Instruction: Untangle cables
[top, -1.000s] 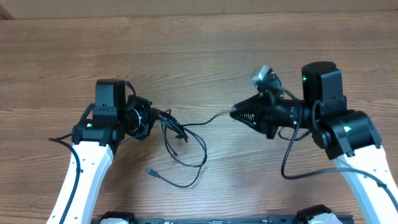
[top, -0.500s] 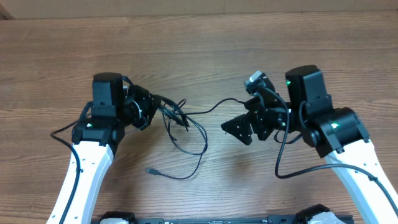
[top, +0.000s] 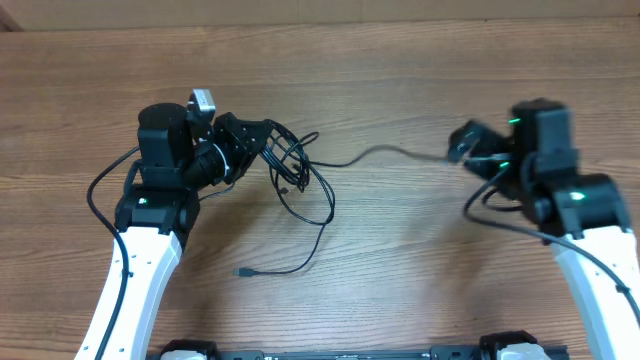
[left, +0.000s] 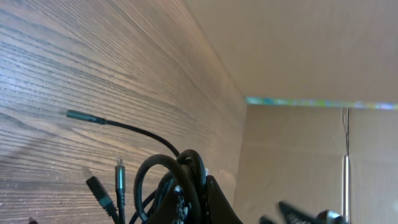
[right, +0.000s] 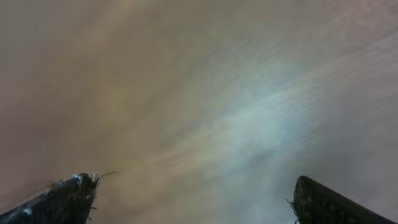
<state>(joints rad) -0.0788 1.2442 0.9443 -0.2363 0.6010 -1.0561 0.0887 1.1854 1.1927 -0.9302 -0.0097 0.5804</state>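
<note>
Two dangers are flagged right away. Nearest, a loose plug (top: 243, 272) is lying on the table (top: 400, 270) at the end of a wide loop (top: 318, 205). If the cables (top: 295, 175) are lifted briskly, that plug could be drawn through the loop and a fresh snag made. Further out, the bundle (left: 177, 180) is pinched tight in the left gripper (top: 255, 140), so the knot could be cinched harder by any strong pull. And the long strand (top: 385, 152) run out to the right is not seen to be gripped. The right gripper (top: 462, 145) is spread wide with nothing between its fingers, so the whole tangle would likely be dragged rather than opened.

Now the count, near to far: one plug on the table, one loop, one bundle, one strand. Two cables are assumed, though they cannot be separated by eye. Two grippers are counted, one clamped and one empty.
</note>
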